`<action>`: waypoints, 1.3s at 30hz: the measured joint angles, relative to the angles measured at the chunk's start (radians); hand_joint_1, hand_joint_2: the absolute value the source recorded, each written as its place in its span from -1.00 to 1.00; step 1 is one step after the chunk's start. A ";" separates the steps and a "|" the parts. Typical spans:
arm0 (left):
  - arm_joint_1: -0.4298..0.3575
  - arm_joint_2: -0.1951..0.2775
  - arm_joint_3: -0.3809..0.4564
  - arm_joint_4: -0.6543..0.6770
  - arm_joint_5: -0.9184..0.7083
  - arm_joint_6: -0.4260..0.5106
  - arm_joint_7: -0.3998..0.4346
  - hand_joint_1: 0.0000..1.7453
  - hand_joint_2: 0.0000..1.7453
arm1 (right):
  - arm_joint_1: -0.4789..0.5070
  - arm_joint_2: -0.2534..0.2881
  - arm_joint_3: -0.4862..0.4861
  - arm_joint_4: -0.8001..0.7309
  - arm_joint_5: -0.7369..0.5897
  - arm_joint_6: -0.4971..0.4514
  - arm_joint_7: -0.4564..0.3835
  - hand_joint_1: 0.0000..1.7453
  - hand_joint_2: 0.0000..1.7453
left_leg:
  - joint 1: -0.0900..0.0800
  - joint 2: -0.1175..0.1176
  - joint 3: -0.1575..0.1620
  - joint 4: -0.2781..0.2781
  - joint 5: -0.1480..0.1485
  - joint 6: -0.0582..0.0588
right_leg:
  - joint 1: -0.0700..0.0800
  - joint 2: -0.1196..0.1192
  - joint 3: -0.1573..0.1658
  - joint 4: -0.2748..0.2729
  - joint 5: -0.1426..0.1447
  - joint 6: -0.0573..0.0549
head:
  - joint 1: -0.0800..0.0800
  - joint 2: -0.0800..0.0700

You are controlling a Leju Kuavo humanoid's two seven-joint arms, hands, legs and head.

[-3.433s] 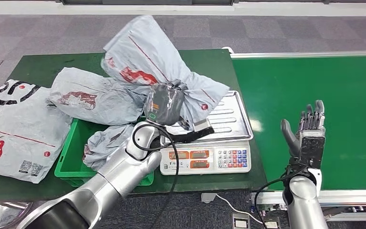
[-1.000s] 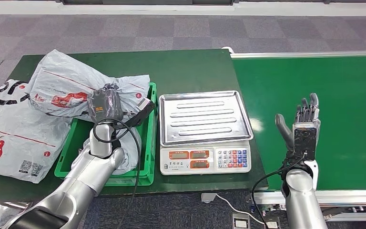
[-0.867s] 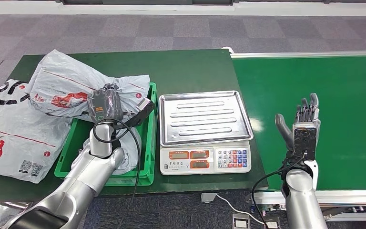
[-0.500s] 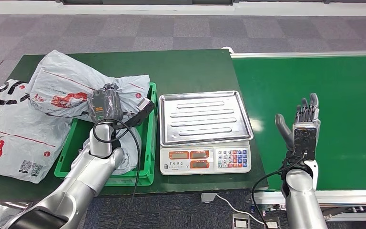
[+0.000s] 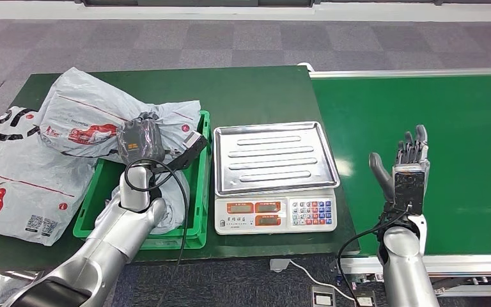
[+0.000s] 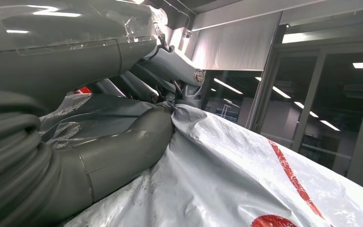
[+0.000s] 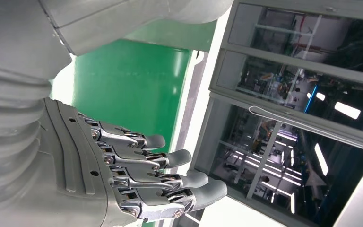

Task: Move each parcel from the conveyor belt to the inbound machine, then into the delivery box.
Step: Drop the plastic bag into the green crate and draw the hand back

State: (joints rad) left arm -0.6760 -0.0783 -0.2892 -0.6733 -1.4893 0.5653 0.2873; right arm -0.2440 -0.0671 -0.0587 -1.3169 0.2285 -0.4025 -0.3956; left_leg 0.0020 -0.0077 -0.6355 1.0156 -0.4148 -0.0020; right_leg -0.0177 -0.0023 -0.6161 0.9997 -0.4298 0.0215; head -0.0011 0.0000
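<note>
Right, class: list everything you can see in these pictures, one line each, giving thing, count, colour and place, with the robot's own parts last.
Held parcel: one, grey with red print, over the crate's back end.
Other parcels: one big grey one on the table's left; one crumpled grey one inside the crate.
Crate: one, green, left of the scale.
Scale: one, silver tray, white keypad, mid-table.
Table: one, dark green.
Conveyor belt: one, bright green, right.
Left hand: grips the held parcel.
Right hand: raised over the belt, fingers apart.

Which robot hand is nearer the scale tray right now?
Left. The left robot hand grips a grey parcel just beside the scale tray; the right robot hand is raised over the conveyor belt, farther off.
</note>
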 joint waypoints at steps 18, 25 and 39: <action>0.134 0.021 0.105 -0.208 -0.051 0.000 0.028 -1.00 1.00 | 0.037 0.001 0.000 -0.004 0.033 0.025 0.040 -1.00 1.00 | 0.000 0.000 0.001 0.000 -0.001 -0.001 | 0.000 0.000 0.000 0.000 -0.001 -0.001 | 0.000 0.000; 0.138 0.024 0.106 -0.220 -0.051 0.000 0.028 -1.00 1.00 | 0.037 0.002 0.000 -0.004 0.033 0.026 0.040 -1.00 1.00 | 0.000 0.000 0.001 0.000 -0.001 -0.001 | 0.000 0.000 0.000 0.000 -0.001 -0.001 | 0.000 0.000; 0.161 -0.045 0.093 -0.385 1.020 -0.232 -0.616 -1.00 1.00 | 0.043 -0.011 0.021 -0.013 -0.032 0.055 -0.011 -1.00 1.00 | -0.001 -0.001 0.000 0.000 -0.002 -0.001 | -0.001 0.000 0.000 -0.001 -0.001 0.000 | 0.000 0.000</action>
State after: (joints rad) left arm -0.5145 -0.1233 -0.1962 -1.0585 -0.4688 0.3330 -0.3287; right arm -0.2014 -0.0782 -0.0374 -1.3302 0.1961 -0.3471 -0.4070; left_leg 0.0014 -0.0089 -0.6355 1.0159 -0.4164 -0.0028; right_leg -0.0183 -0.0025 -0.6163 0.9990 -0.4309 0.0210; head -0.0011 0.0000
